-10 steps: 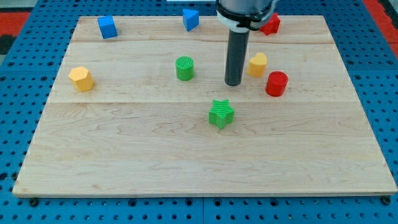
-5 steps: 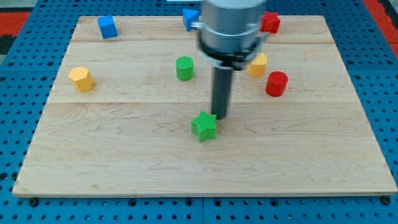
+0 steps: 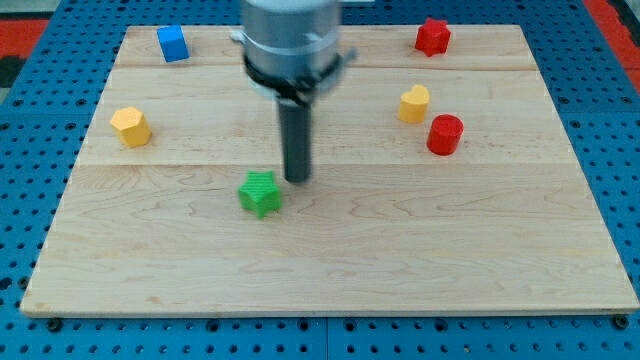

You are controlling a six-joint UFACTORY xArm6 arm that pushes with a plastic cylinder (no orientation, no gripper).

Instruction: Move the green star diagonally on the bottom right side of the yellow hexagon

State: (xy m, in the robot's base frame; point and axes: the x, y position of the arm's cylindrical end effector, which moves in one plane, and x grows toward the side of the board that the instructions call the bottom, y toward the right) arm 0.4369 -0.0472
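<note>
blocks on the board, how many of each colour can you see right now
yellow: 2, the hexagon and a second yellow block
red: 2, one at the view's top and a cylinder
blue: 1, a cube
green: 1, the star, just lower left of my tip
total: 6 visible; the arm may hide others

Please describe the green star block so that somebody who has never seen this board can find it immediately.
Look at the wooden board and find the dark rod coming down near its middle. Just to the view's lower left of my tip lies the green star, close to it. It is the only green block in sight; the yellow hexagon sits further toward the view's upper left.
</note>
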